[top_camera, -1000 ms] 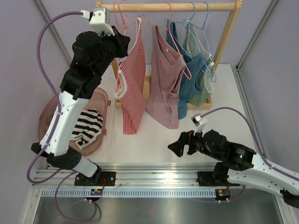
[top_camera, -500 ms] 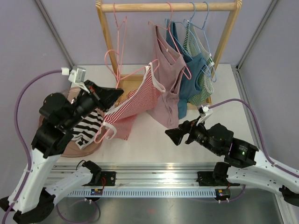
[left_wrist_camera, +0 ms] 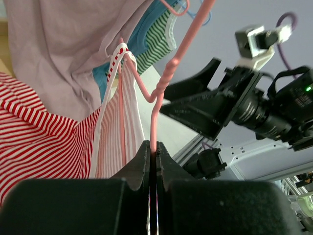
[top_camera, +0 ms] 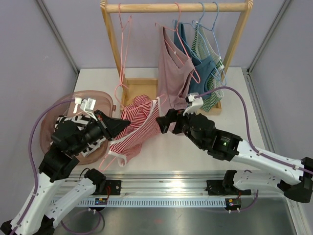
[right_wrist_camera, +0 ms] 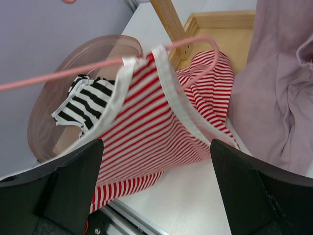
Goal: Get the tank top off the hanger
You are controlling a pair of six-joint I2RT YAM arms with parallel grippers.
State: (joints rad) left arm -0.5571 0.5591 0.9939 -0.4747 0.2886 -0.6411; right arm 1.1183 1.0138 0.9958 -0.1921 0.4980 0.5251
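The red-and-white striped tank top hangs on a pink wire hanger, off the rail and sagging onto the table. My left gripper is shut on the hanger's wire just below its twisted neck; the left wrist view shows the wire pinched between the jaws. My right gripper is open and empty, just right of the top and level with it. In the right wrist view the top and a hanger arm lie ahead of the spread fingers.
A brown tub at the left holds a black-and-white striped garment. The wooden rack at the back carries an empty pink hanger, a mauve top and blue and green striped tops.
My left arm came down from the rail with the hanger and tank top, to well above the left middle of the table. My right arm moved left up to the top.
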